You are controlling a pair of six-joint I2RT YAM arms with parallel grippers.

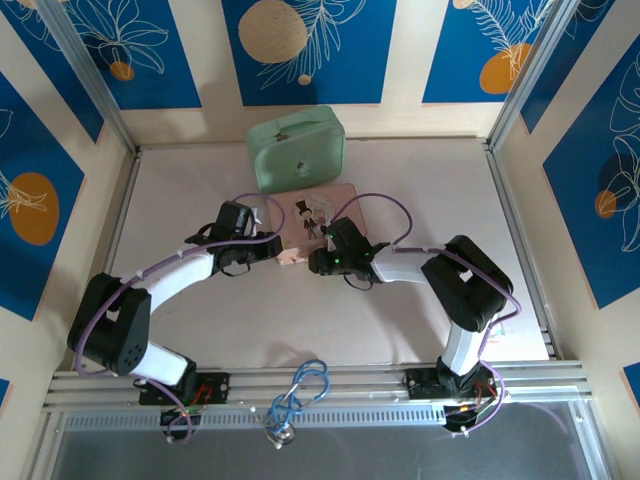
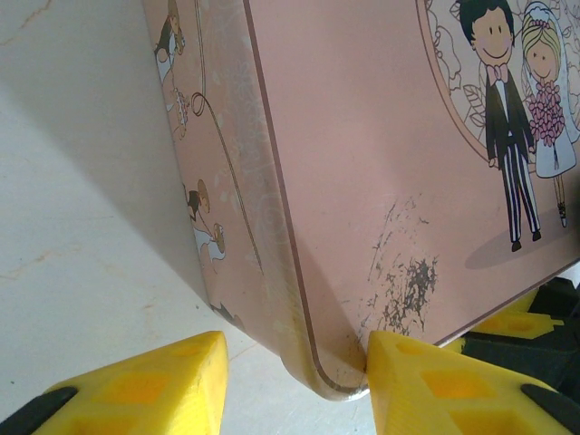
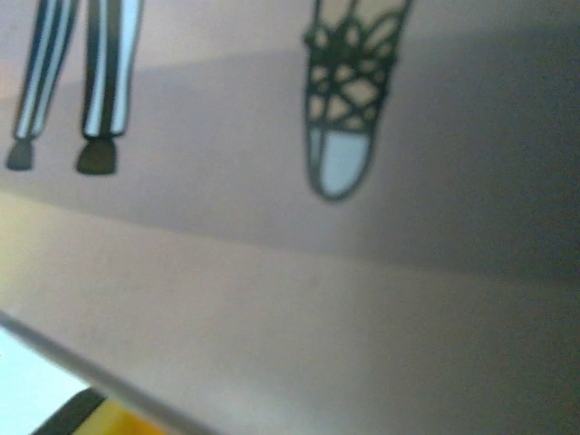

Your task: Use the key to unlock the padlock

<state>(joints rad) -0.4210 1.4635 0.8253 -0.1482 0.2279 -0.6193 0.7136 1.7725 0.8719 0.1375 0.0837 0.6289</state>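
Left gripper (image 2: pixel 294 355) stands part open astride a corner of the pink box (image 2: pixel 362 181); closing squarely should steady it. The right gripper (image 1: pixel 322 258) is partly spread.

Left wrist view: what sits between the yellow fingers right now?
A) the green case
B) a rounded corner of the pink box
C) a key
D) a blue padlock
B. A rounded corner of the pink box lies in the gap of the left gripper; of its fingers, the one on the right of the view touches the box edge, the other stands apart from it.
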